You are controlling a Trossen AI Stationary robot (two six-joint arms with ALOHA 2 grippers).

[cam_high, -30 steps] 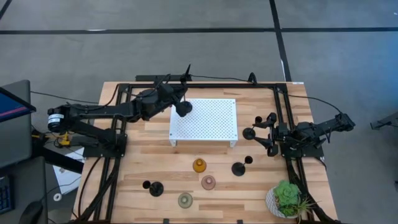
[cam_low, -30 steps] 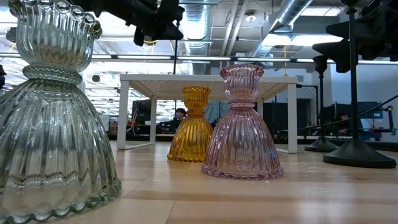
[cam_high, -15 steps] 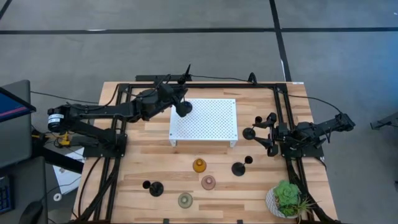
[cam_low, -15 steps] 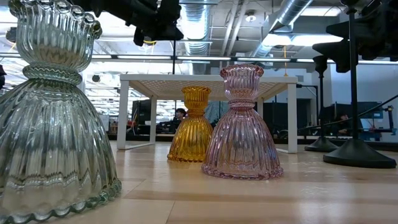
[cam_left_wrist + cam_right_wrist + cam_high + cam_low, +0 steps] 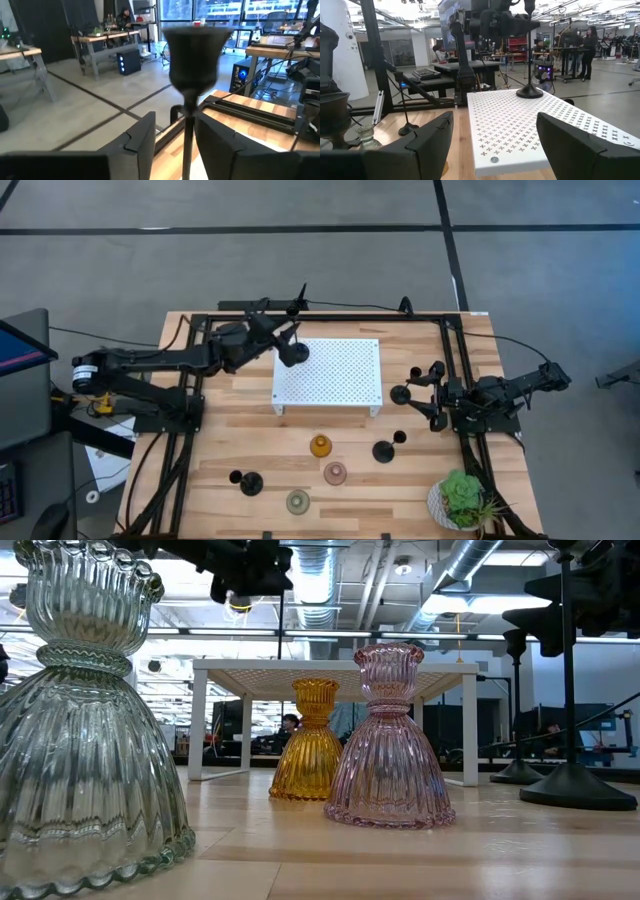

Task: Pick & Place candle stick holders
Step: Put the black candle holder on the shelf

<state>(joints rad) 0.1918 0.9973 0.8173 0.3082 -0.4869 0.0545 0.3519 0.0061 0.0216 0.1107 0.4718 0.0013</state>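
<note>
While spread fingers (image 5: 172,142) flank it, black holder (image 5: 293,355) tops platform (image 5: 340,380).

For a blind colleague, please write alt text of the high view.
The left gripper stands open around a black candle stick holder on the white perforated platform. The right gripper waits open beside the platform.

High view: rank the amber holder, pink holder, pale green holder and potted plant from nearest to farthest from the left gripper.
From the left gripper, at the platform's far left corner:
1. amber holder, just past the platform's front edge
2. pink holder, slightly right of the amber
3. pale green holder, near the table's front
4. potted plant, front right corner
</note>
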